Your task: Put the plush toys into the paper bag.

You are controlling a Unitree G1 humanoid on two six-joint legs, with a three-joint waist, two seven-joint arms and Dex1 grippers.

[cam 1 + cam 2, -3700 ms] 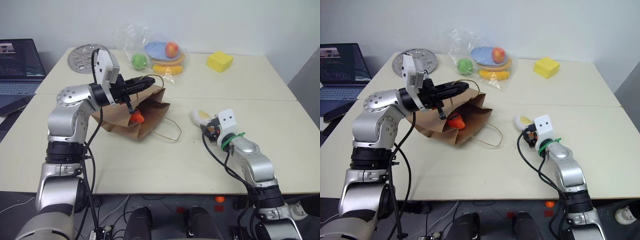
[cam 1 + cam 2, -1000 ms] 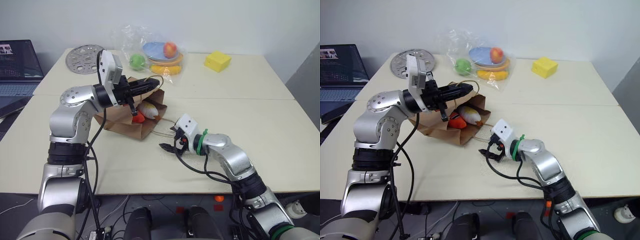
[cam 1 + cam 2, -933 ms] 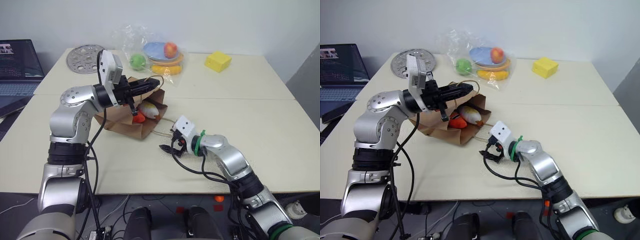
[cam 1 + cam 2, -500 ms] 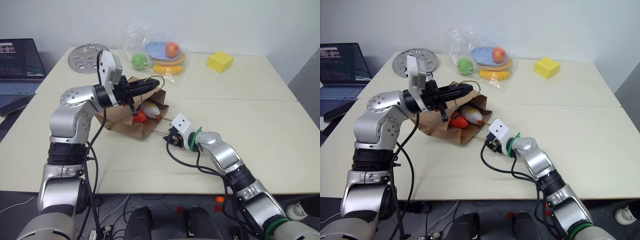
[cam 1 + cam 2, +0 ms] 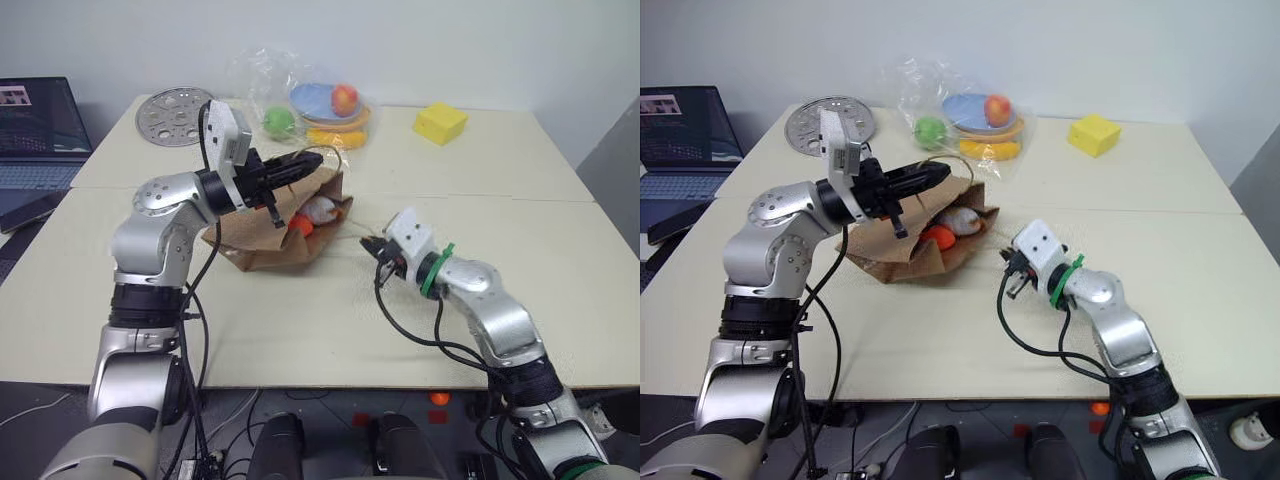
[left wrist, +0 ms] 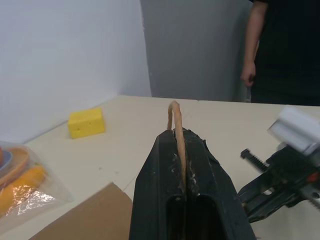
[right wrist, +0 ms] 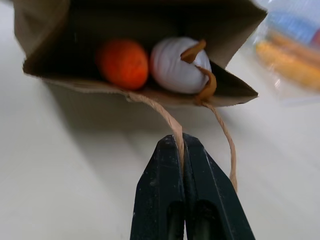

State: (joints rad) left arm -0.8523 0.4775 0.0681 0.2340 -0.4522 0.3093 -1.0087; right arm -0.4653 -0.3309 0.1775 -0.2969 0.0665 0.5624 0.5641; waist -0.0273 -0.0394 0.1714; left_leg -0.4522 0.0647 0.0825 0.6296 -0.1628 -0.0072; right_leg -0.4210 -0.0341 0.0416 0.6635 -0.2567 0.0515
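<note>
Paper bag (image 5: 262,240): brown kraft, lying on its side left of frame centre in the left eye view, mouth facing right; both plush toys inside near the mouth; orange carrot (image 7: 123,63) beside the white egg-like toy (image 7: 180,65), the two touching.

Upper cord handle (image 6: 176,135): pinched between the closed fingers of the left gripper (image 5: 312,160), above the bag's top edge in the upper-middle of the left eye view; loop stands up past the fingertips.

Lower cord handle (image 7: 165,117): runs from the bag's lower lip to the right gripper (image 7: 182,145), fingers closed tight upon it; in the left eye view this gripper (image 5: 372,245) sits just right of the bag mouth, at frame centre.

Table (image 5: 300,330): pale cream; bears, at the upper part of the frame, a clear plastic wrap of fruit and plates (image 5: 318,105), a yellow block (image 5: 440,122) and a perforated metal disc (image 5: 172,103); laptop (image 5: 35,125) at the left edge.

Person in dark clothing (image 6: 282,50): upper right of the left wrist view, one hand (image 6: 247,76) hanging.
</note>
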